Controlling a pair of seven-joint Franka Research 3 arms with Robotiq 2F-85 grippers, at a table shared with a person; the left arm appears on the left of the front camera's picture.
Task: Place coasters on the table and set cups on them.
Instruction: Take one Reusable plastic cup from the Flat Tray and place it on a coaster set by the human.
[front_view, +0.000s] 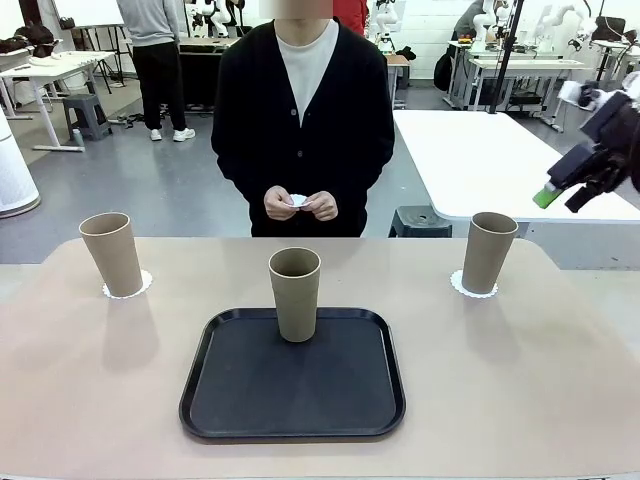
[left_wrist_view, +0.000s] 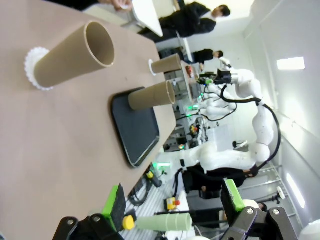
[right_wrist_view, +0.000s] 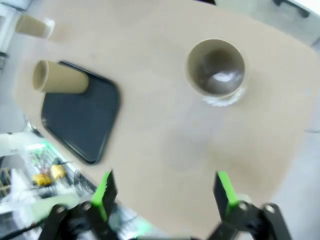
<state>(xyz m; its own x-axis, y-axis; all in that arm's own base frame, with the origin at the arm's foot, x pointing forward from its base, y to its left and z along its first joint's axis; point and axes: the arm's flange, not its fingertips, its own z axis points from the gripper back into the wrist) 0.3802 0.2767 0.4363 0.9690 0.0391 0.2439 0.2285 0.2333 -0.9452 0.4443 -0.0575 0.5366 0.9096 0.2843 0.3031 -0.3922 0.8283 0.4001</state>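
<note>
Nearest you, one tray (front_view: 250, 400) carries one cup (front_view: 296, 295); two cups (front_view: 112, 253) (front_view: 489, 252) stand on two coasters (front_view: 140, 287) (front_view: 462, 285) on the tabletop (front_view: 520, 380); the person's hands (front_view: 282, 204) hold a third coaster (front_view: 298, 200). Your left gripper (left_wrist_view: 173, 192) and right gripper (right_wrist_view: 165, 179) gape empty.

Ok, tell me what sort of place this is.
Probably a robotics lab: the right gripper hangs over the beige table, and a white work table and a grey stool stand on a bare grey floor behind the person.

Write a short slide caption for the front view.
Two cups on coasters, third cup on the tray, person holding something white.
</note>
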